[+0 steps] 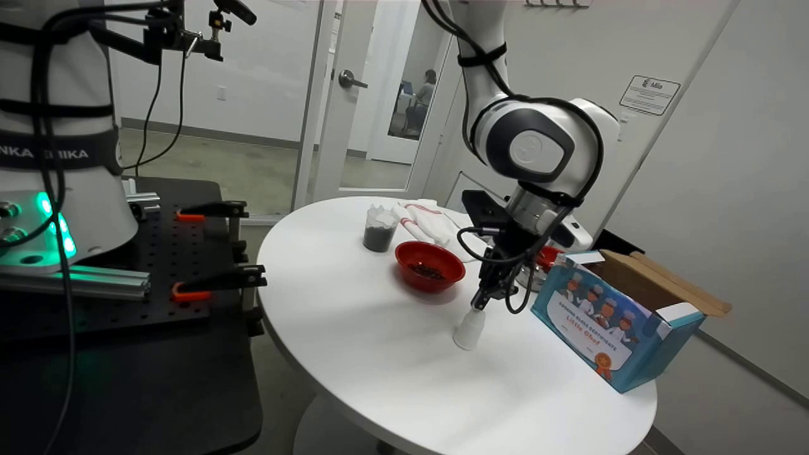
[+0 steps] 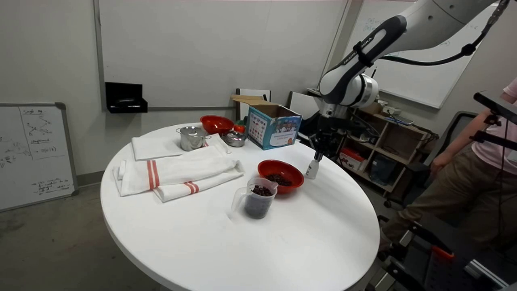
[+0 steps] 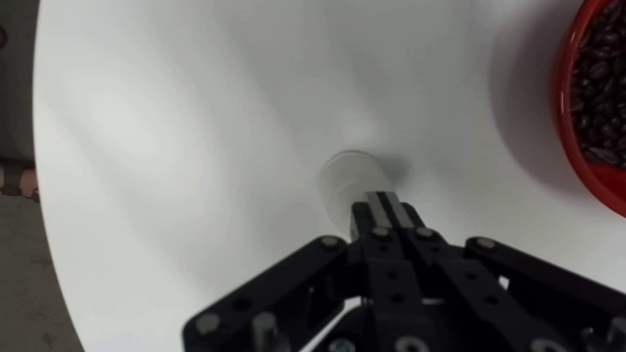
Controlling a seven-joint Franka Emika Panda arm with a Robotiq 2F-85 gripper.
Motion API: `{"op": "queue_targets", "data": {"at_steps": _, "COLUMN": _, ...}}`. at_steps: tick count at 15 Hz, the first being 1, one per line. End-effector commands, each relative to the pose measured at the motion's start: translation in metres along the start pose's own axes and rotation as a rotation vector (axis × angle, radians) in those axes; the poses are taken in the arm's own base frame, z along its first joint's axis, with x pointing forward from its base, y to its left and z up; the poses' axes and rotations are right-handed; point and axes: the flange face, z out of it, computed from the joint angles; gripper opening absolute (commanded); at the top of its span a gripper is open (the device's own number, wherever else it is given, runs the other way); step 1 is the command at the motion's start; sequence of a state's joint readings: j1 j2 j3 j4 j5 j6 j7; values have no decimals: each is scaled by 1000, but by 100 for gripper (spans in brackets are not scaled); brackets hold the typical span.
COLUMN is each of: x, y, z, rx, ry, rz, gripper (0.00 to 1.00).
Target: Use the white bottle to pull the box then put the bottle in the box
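Where the white bottle (image 1: pixel 469 330) stood on the table (image 1: pixel 328 291), the gripper (image 3: pixel 384 193) was right at its narrow top. The wrist view showed the fingers (image 3: pixel 377 212) together, with only a thin slit between them; we could not tell whether they pinched the bottle. Near the bottle but apart from it sat the red bowl (image 1: pixel 430 253) with dark beans (image 3: pixel 604 93). Farther off, the box (image 1: pixel 591 322) stood open-topped by the table's edge, well apart from the bottle. We judged 0 of the 2 steps finished: getting a grip seemed to be in hand, while pulling the box with the bottle and then putting the bottle inside were left to do.
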State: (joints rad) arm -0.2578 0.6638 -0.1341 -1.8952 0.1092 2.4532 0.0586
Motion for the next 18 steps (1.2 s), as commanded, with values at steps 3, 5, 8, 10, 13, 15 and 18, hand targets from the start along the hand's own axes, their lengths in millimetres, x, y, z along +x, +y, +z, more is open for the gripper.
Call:
{"op": "queue_targets", "data": {"at_steps": 3, "x": 5, "y": -8, "z": -12, "rx": 15, "ry": 14, "rz": -19, "gripper": 29}}
{"op": "queue_targets", "data": {"at_steps": 5, "x": 7, "y": -12, "z": -13, "rx": 15, "ry": 19, "rz": -24, "gripper": 30}}
{"op": "queue_targets", "data": {"at_steps": 8, "x": 10, "y": -15, "z": -12, "rx": 14, "ry": 22, "rz": -24, "gripper": 51}}
{"op": "queue_targets", "data": {"at_steps": 10, "x": 12, "y": -14, "z": -12, "rx": 17, "ry": 20, "rz": -18, "gripper": 66}}
{"op": "queue_targets", "data": {"at_steps": 13, "x": 11, "y": -10, "z": -5, "rx": 11, "ry": 11, "rz": -11, "gripper": 88}}
{"op": "queue_targets", "data": {"at_steps": 15, "x": 11, "y": -8, "z": 1, "rx": 7, "ry": 2, "rz": -8, "gripper": 99}}
{"op": "queue_targets", "data": {"at_steps": 18, "x": 10, "y": -8, "z": 11, "rx": 3, "ry": -7, "rz": -11, "gripper": 100}}
